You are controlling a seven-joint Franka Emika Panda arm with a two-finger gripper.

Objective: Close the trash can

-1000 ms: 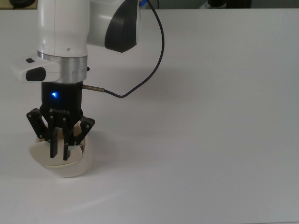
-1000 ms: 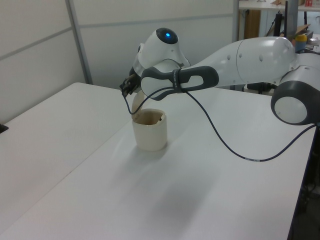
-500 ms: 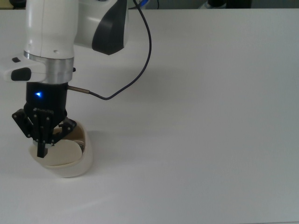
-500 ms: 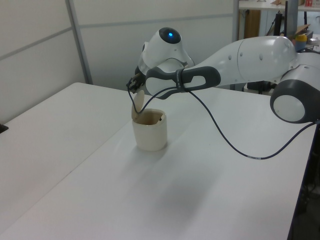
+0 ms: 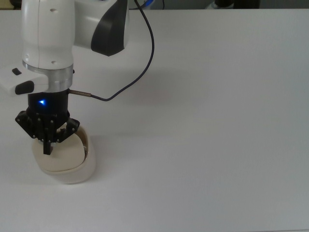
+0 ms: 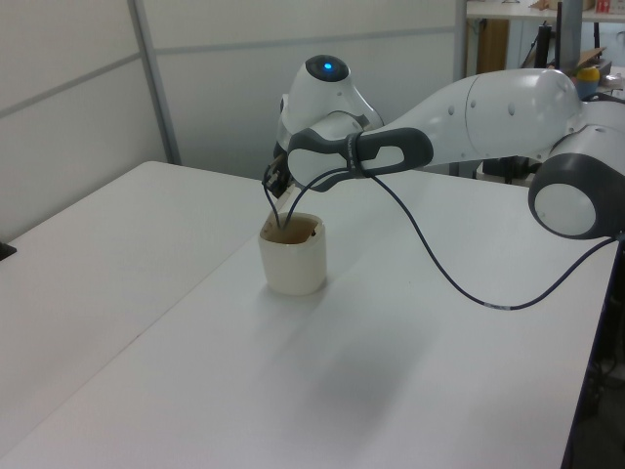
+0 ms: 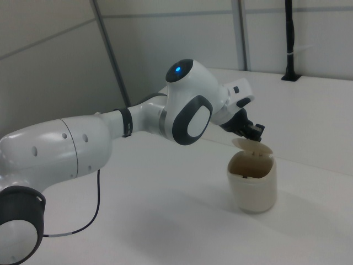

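One cream trash can [image 5: 67,164] stands on the white counter [image 5: 217,121] with its lid [image 7: 245,144] about half lowered. The robot's hand [image 5: 47,145], fingers pressed together and holding nothing, sits against the lid's back edge. The closing push looks midway; next it needs to press down and forward until the lid lies flat.

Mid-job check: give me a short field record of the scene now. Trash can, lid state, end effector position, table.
trash can: cream bin, upright on the white table, near the top view's lower left
lid: partly lowered, tilted over the opening; gap showing in the right view, not shut
end effector: fingers together, pressing on the lid from above at the top view's left side of the bin
cable: dark loop hanging off the arm, clear of the bin
task status: lid not yet closed
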